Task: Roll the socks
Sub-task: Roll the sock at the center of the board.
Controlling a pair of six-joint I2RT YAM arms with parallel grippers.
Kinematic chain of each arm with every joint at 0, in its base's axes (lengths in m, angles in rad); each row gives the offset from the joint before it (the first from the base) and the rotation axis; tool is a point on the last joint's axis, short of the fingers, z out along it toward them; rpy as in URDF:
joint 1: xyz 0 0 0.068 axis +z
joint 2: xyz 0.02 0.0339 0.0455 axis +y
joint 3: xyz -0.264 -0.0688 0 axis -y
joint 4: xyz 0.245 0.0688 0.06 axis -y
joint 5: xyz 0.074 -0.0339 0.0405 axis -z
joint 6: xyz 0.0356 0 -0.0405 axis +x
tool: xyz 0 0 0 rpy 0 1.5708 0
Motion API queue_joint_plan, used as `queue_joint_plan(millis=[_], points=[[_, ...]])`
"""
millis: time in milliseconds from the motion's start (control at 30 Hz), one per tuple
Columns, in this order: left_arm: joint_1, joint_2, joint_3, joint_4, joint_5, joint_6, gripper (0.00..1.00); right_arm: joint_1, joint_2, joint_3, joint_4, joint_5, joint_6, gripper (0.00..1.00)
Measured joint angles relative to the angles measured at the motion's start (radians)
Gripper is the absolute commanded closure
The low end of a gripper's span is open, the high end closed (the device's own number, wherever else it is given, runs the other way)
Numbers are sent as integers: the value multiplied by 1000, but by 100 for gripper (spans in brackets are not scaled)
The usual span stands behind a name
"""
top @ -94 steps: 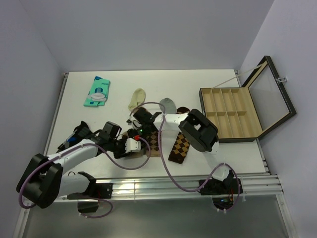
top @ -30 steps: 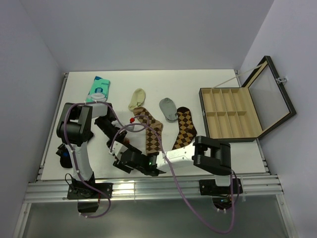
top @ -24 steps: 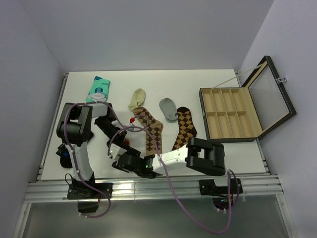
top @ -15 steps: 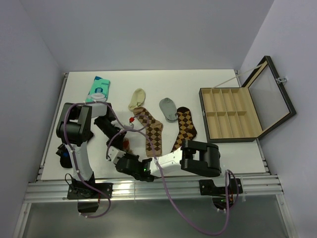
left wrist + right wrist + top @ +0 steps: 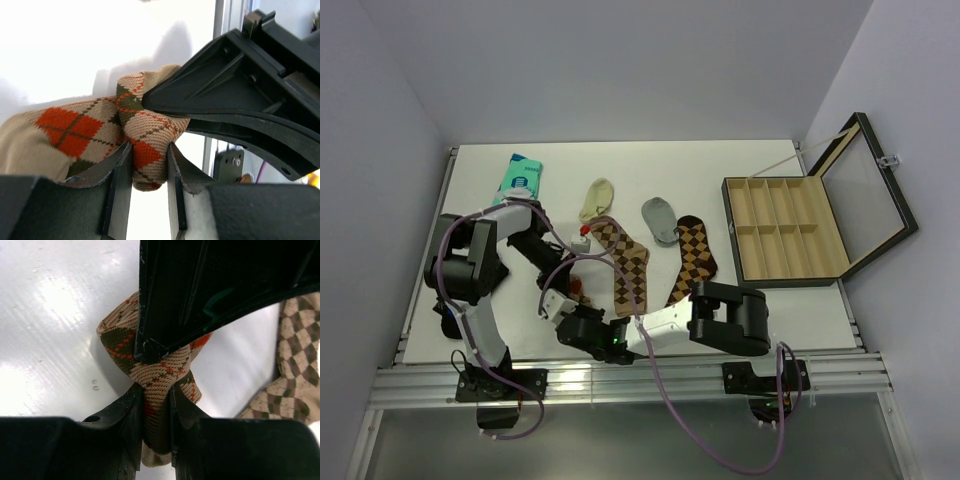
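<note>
The red-orange argyle sock [image 5: 100, 130] is bunched into a small wad near the table's front left [image 5: 580, 293]. My left gripper [image 5: 149, 150] is shut on one fold of it. My right gripper [image 5: 156, 390] is shut on another fold [image 5: 155, 375] from the opposite side. Each gripper shows as a black shape close over the sock in the other's wrist view. In the top view the left gripper [image 5: 568, 282] and the right gripper [image 5: 576, 310] meet at the wad. The tan sock with dark brown diamonds [image 5: 625, 265] and the dark brown sock with tan diamonds [image 5: 692, 258] lie flat to the right.
An open wooden compartment box [image 5: 785, 282] stands at the right. A teal packet [image 5: 517, 185], a cream ankle sock [image 5: 597, 198] and a grey ankle sock [image 5: 660, 215] lie at the back. The table's front rail [image 5: 650, 375] runs just below the grippers.
Both grippers have stayed near the front left. Over the last second the right gripper closed on the wad and the left arm's elbow swung slightly left.
</note>
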Motion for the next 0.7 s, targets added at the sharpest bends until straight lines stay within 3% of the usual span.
queue_joint_plan(millis=[300,400,700], points=[[19,-71,-1,49,11,-134,64,0,-20,-9,1,28,33,97],[48,-89,-5,64,2,-144,60,1,-20,-15,-14,23,44,97],[139,-126,-14,129,-68,-147,62,19,-20,-31,-43,32,47,98]])
